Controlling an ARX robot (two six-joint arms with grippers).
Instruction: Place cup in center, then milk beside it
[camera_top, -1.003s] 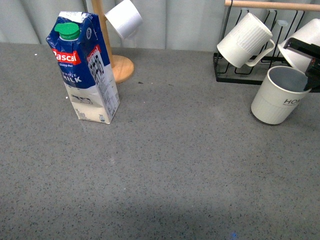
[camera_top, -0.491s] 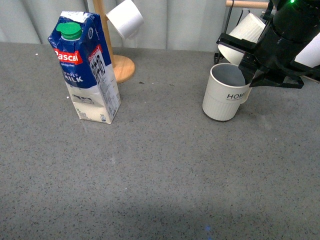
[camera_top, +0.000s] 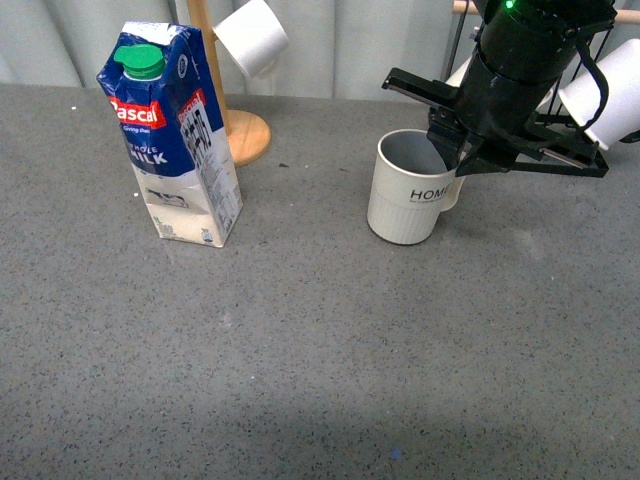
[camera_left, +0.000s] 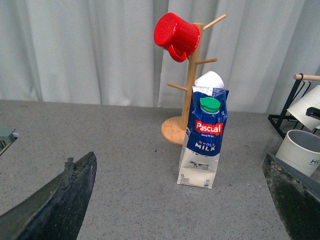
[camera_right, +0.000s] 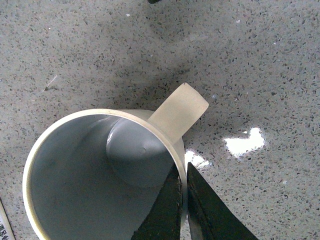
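The centre of the grey speckled table lies nearer than, and left of, the off-white ribbed "HOME" cup. The right gripper is clamped on the cup's rim beside the handle. Farther left, the upright blue-and-white milk carton faces the left gripper, whose fingers are spread wide.
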